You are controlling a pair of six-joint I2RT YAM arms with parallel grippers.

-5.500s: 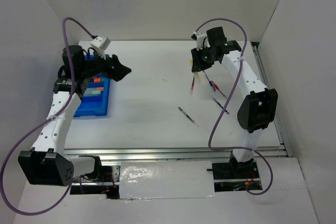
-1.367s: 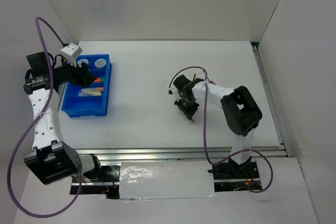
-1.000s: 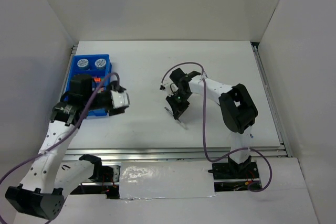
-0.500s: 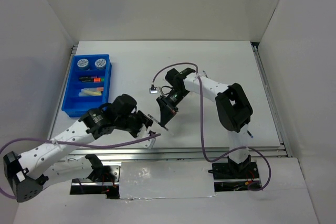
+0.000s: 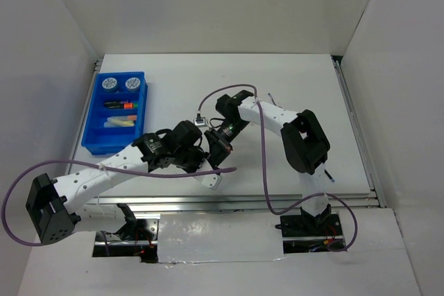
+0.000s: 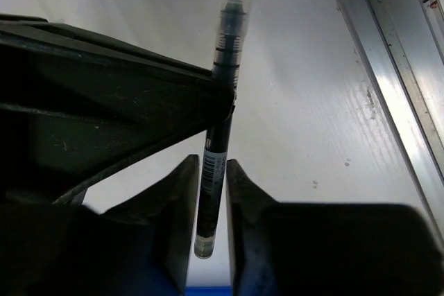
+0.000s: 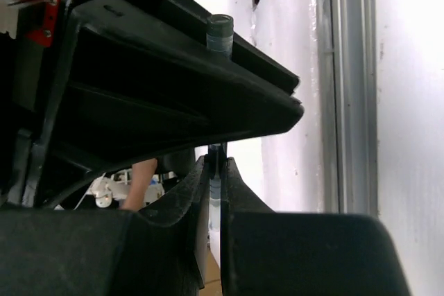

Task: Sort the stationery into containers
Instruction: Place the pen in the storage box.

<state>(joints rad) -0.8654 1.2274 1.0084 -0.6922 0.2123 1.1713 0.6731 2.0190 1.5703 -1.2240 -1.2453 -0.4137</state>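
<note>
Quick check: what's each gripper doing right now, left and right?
left gripper: closed on the pen.
right gripper: closed on the same pen.

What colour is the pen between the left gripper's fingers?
Black pen, clear far end; best in left wrist view.

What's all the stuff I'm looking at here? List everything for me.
Tray: one, bright blue, table's far left.
Tape rolls: two, blue-patterned, tray's far compartments.
Markers: several, orange, green and pale yellow, tray's middle compartments.
Pen: one, dark, between both end effectors.
Table: one, white.
Cables: two, purple, along the arms.
Arms: two, white and black.
Left end effector: black, closed on pen.
Right end effector: black, closed on pen.
</note>
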